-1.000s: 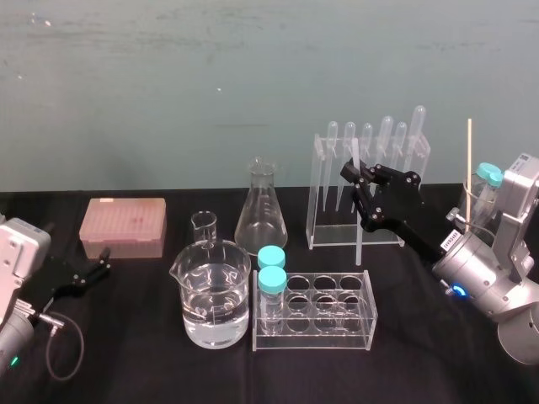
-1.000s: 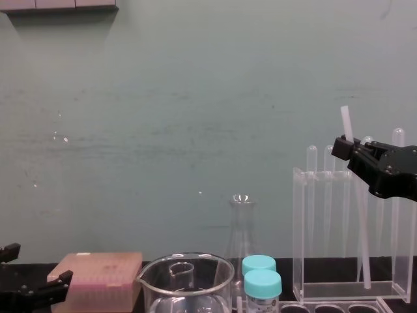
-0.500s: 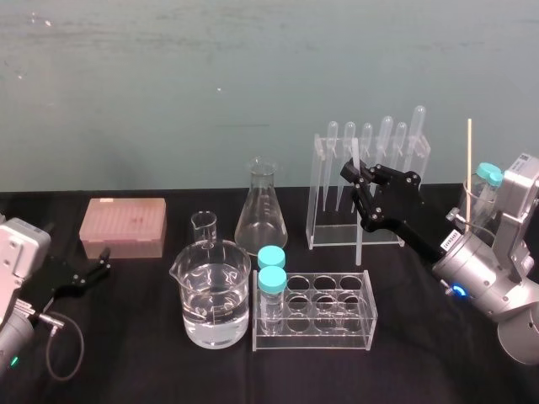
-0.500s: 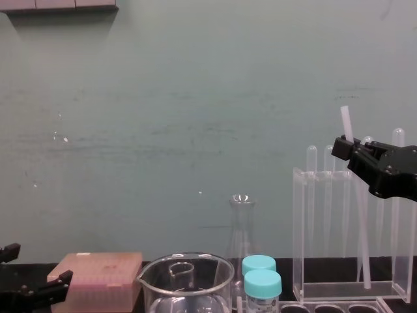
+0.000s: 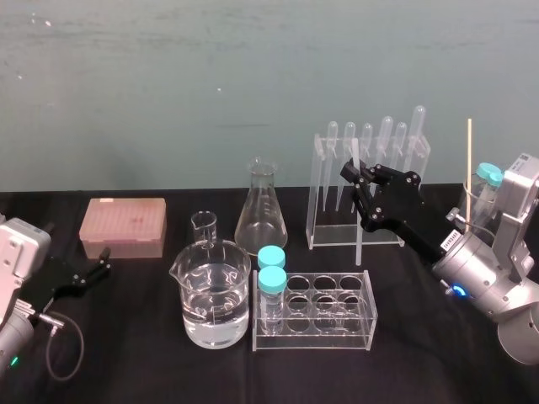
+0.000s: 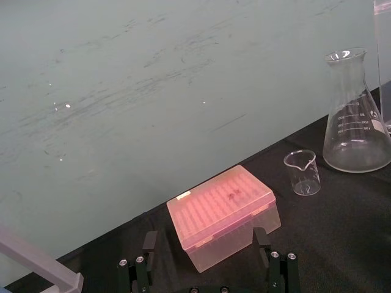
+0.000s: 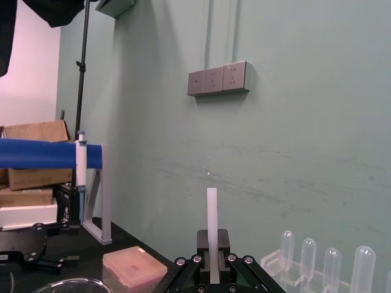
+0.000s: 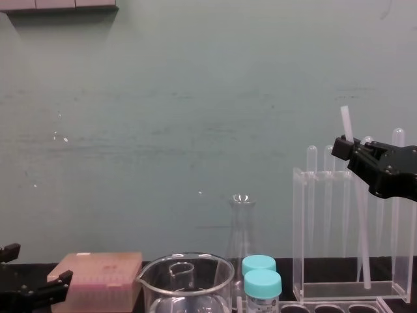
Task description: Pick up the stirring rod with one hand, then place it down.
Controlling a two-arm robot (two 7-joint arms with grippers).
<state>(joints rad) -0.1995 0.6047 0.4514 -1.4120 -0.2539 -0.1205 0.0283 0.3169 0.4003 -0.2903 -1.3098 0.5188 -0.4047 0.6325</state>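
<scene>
The stirring rod point(image 5: 358, 240) is a thin translucent-white stick held nearly upright, just in front of the clear pipette rack point(image 5: 324, 194). My right gripper point(image 5: 352, 175) is shut on its upper part, and a short length of rod point(image 7: 212, 217) sticks up above the fingers. From the side, the rod point(image 8: 362, 241) slants down from the right gripper point(image 8: 342, 149) to an end near the rack's base; I cannot tell whether it touches the table. My left gripper point(image 5: 94, 265) rests open and empty at the table's far left, near the pink box point(image 6: 223, 213).
A water-filled beaker point(image 5: 215, 295), a small beaker point(image 5: 204, 225) and a conical flask point(image 5: 261, 210) stand at centre. A clear tube rack point(image 5: 337, 313) holding two blue-capped vials point(image 5: 271, 273) sits in front. A thin wooden stick point(image 5: 469, 164) stands at the far right.
</scene>
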